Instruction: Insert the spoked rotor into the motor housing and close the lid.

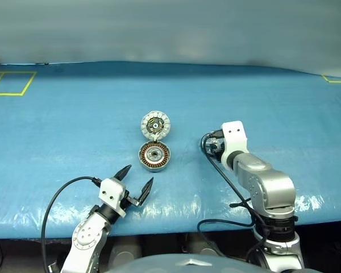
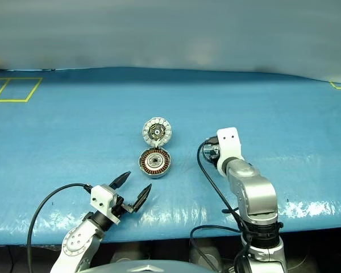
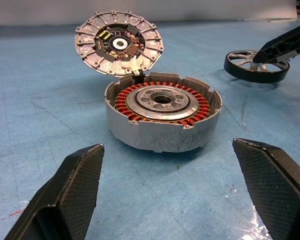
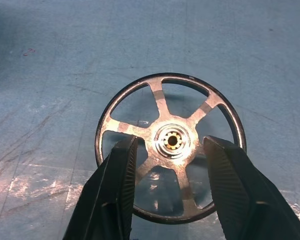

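Hovering low at the near edge of the blue bench (image 1: 57, 131), the left pincer (image 1: 137, 181) sat with its fingers spread wide, released and holding nothing, aimed toward the motor housing (image 1: 154, 156). That drum sat a bit farther in, mid-bench, copper windings and silver hub facing up, cavity open. Off to its right and well apart, the right pincer (image 4: 169, 175) was angled down over the spoked rotor (image 4: 170, 147), which lay flat on the bench. Its fingers straddled the hub, half-spread, tips down in the gaps between spokes. Honestly couldn't tell if they were pressing on anything, so I'd call it not gripping yet.

For this step I reckon the trick would be to pinch squarely on the hub or a spoke, centred, so the rotor lifts level and doesn't swing. Then it'd need to go down concentric over the housing hub, no tilt.

Farthest back, the lid (image 1: 155, 125) stood hinged open just behind the housing, ribbed face and dark middle showing.
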### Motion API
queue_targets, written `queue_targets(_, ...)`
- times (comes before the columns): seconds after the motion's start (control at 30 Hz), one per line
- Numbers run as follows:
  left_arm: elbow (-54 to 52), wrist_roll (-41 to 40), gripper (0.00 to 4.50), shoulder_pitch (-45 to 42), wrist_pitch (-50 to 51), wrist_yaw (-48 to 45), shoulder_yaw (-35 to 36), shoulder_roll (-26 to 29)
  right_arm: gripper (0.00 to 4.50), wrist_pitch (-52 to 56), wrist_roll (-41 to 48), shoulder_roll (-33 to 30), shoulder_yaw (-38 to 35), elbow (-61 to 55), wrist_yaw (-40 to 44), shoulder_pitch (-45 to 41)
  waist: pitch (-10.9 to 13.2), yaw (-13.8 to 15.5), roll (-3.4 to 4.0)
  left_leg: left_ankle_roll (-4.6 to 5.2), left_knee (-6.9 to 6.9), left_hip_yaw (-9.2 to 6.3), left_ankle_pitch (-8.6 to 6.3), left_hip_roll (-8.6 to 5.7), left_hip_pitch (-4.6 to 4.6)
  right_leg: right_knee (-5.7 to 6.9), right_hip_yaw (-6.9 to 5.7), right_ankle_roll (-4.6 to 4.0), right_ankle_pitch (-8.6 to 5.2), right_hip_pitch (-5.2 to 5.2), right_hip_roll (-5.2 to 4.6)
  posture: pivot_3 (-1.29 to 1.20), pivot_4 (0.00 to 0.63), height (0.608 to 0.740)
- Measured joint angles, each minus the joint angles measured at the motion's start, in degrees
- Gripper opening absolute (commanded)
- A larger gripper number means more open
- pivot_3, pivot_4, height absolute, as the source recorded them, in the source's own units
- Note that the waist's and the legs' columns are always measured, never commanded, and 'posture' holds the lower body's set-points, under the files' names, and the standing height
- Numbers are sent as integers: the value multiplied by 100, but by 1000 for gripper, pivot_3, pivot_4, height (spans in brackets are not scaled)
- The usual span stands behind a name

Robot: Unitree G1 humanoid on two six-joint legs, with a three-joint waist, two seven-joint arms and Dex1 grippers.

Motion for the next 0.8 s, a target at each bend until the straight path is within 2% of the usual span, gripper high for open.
queue_targets(0.17, 0, -1, 4500, 4, 1, -15, 3, 21, 4046, -2, -14, 42, -2, 0, -10, -2, 0, 0, 0, 0, 0, 0, 0, -1, -1, 0, 0, -1, 1, -1, -1, 0, 150, 740)
queue_targets(0.6, 0, -48, 4500, -33, 78, -56, 4, 48, 4046, -74, -63, -31, 86, -35, -84, 7, 0, -3, 0, 0, -1, 0, 0, 0, 0, 0, 0, 0, 0, -1, 0, 0, 150, 740)
queue_targets(0.8, 0, -50, 4500, -60, 84, -59, 4, 56, 4046, -141, -30, -351, 349, -43, 107, 7, 0, -3, 0, 0, 0, 0, 0, -1, 0, 0, 0, 0, 0, 0, -1, 0, 150, 740)
